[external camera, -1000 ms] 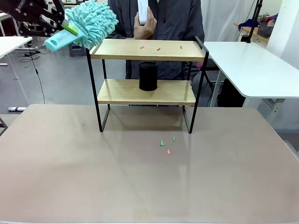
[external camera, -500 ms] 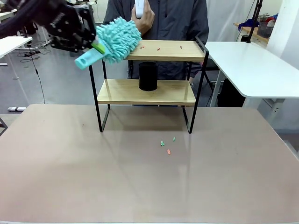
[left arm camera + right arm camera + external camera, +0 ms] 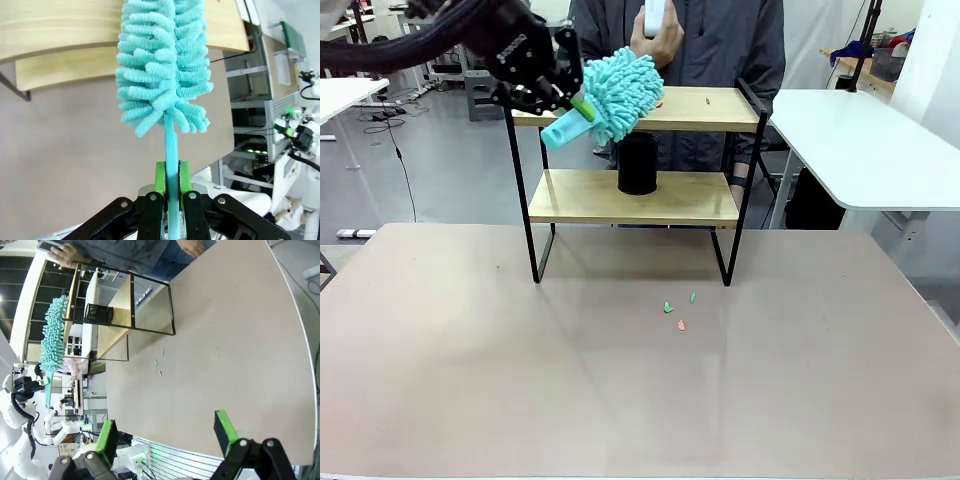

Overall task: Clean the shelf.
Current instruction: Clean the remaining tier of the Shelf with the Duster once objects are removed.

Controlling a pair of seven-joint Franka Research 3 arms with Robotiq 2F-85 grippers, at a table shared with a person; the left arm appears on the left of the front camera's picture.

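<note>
teal duster (image 3: 620, 85), clamped in left fingers (image 3: 160, 176), at the shelf (image 3: 700, 108).

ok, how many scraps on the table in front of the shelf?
3: a green scrap, a smaller green scrap right of it, and an orange scrap nearest the camera. Nothing covers that patch.

The left gripper (image 3: 575, 100) was raised on its arm, pinched tight on a duster (image 3: 620, 85) handle — the head just beyond the pads. The right gripper (image 3: 165, 432) stood with jaws wide apart.
</note>
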